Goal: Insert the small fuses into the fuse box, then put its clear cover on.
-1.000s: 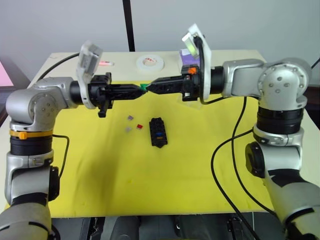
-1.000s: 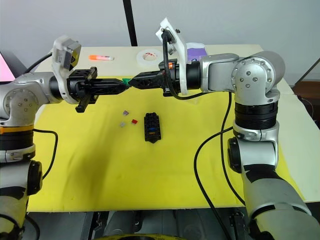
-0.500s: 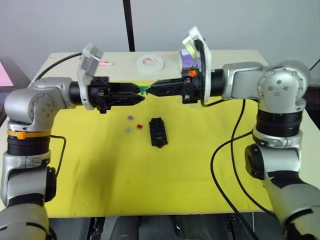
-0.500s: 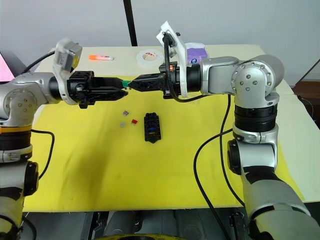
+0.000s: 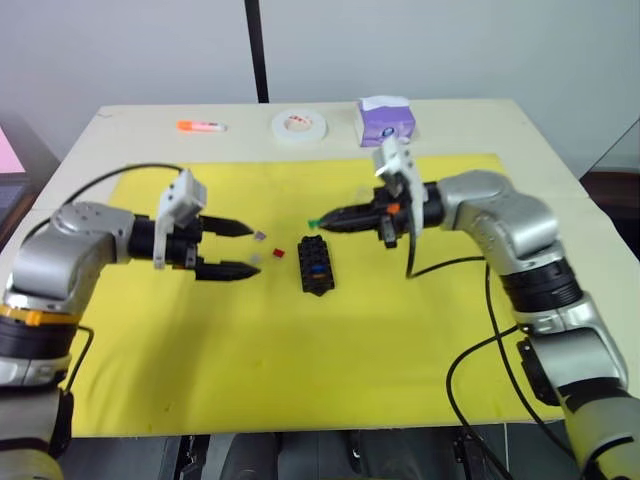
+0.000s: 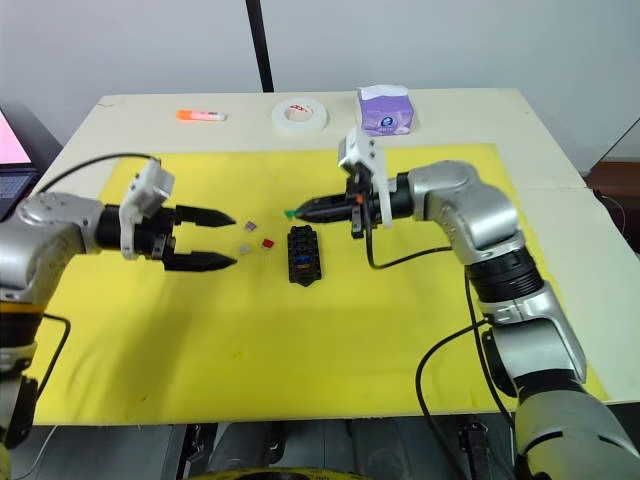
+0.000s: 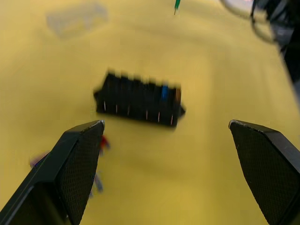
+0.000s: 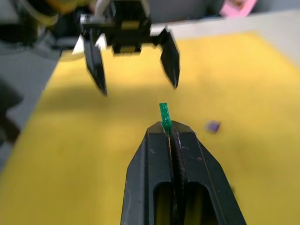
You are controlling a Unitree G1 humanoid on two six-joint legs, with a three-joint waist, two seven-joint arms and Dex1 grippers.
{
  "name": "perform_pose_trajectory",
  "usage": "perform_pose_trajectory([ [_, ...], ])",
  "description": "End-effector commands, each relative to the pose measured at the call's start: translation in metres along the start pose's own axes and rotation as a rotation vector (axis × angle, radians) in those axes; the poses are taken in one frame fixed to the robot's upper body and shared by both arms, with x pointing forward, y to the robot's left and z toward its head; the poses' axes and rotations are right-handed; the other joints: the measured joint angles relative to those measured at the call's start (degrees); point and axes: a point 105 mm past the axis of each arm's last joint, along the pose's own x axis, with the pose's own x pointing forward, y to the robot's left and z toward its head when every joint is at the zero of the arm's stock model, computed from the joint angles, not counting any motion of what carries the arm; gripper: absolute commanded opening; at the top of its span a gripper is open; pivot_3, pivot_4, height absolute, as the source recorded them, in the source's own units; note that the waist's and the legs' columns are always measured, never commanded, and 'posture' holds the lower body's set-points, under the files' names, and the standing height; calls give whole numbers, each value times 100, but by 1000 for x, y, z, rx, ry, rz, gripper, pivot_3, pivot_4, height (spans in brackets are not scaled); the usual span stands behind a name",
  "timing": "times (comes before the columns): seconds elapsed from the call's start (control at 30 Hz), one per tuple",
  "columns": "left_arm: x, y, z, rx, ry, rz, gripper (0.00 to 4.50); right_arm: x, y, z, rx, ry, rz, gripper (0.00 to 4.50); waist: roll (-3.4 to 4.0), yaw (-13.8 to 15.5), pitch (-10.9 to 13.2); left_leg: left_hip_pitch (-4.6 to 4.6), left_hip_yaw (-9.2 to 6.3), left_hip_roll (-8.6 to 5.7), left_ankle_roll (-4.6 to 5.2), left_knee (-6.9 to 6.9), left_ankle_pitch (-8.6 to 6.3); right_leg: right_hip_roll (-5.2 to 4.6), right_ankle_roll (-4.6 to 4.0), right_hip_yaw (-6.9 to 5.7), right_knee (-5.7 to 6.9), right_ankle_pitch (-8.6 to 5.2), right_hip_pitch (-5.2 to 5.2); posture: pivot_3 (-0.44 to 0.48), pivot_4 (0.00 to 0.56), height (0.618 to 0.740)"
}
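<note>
The black fuse box (image 5: 315,265) lies on the yellow mat (image 5: 300,350) with a blue fuse seated in it. My right gripper (image 5: 322,221) is shut on a green fuse (image 5: 313,221), which hovers just beyond the box's far end. In the right wrist view the green fuse (image 8: 163,115) sticks out past the closed fingertips. My left gripper (image 5: 252,250) stands wide open and holds nothing, left of the box. Purple (image 5: 261,236), grey (image 5: 255,257) and red (image 5: 279,253) small fuses lie between its fingertips and the box. A faint clear rectangle (image 7: 77,19), seemingly the clear cover, lies blurred beyond the box.
At the table's far edge stand a white tape roll (image 5: 300,124), a purple tissue box (image 5: 386,120) and an orange marker (image 5: 200,126). Black cables hang off my right arm over the mat's right side. The mat's near half is bare.
My left gripper opened and let go of the green fuse, which stays in my right gripper. Both arms came down and apart towards the mat.
</note>
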Motion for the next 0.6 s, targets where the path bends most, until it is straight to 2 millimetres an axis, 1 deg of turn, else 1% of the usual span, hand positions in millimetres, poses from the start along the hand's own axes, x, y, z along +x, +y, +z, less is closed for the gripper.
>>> perform_pose_trajectory([
  [0.03, 1, -9, -1, 75, 31, -12, 4473, 5, 5, -6, -109, 43, 59, 0, 0, 6, 0, -1, 0, 0, 0, 1, 0, 0, 0, 0, 0, 0, 0, 0, 150, 740],
  [0.1, 4, -16, -6, 65, 31, -26, 4473, 8, 6, -17, -120, 69, 72, 0, 0, 18, 0, -2, 0, 0, 0, 2, 0, -2, 0, 0, -1, 0, 0, 0, 150, 740],
  [0.17, 7, -19, -6, 56, 18, -33, 4473, 10, 3, -23, -121, 72, 69, 0, 0, 17, 0, -2, 0, 0, 0, 4, 0, -2, 0, 0, -2, 0, 1, 0, 150, 740],
  [0.4, 9, -22, -5, 35, 12, -35, 4473, 12, -1, -31, -116, 66, 56, 0, 0, 9, 0, -1, -1, 0, 0, 4, 0, -1, 0, 0, -2, 0, 1, 0, 150, 740],
  [0.6, 11, -23, -5, 25, 12, -40, 4473, 12, -10, -37, -113, 61, 17, 0, 0, 6, 0, 0, -1, 0, 0, 3, 0, 0, 0, 0, -1, 0, 1, 0, 150, 740],
])
